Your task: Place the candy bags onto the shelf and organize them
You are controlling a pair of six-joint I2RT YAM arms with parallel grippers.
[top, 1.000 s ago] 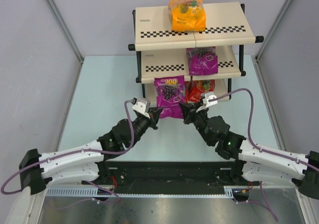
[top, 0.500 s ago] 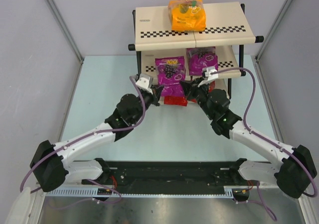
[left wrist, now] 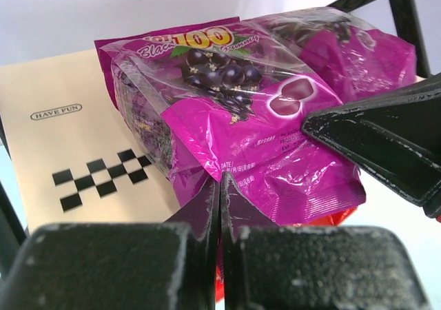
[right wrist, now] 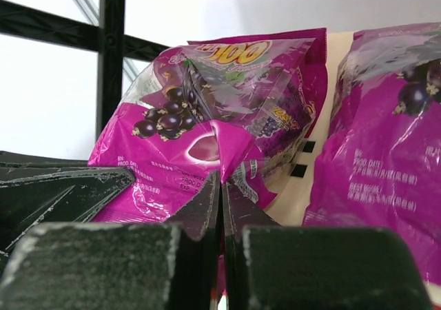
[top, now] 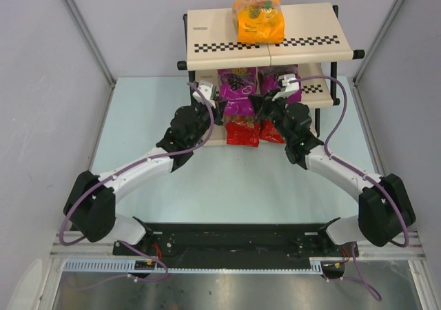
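Pinching the left and right side edges of a glossy purple blackcurrant-print candy pouch (left wrist: 241, 117), the left gripper (left wrist: 220, 193) and right gripper (right wrist: 220, 189) are both clamped tight. The pouch runs lengthwise front to back over the middle board of the cream checker-edged shelf (top: 207, 45), logo end farthest. Two red pouches (top: 242, 132) lie below, a second purple pouch (right wrist: 386, 151) is just beside it, and an orange pouch (top: 258, 21) lies on top.

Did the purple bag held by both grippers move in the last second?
Yes. The held bag rose in the view, from before the lowest board of the shelf to its middle board, beside the other purple bag.
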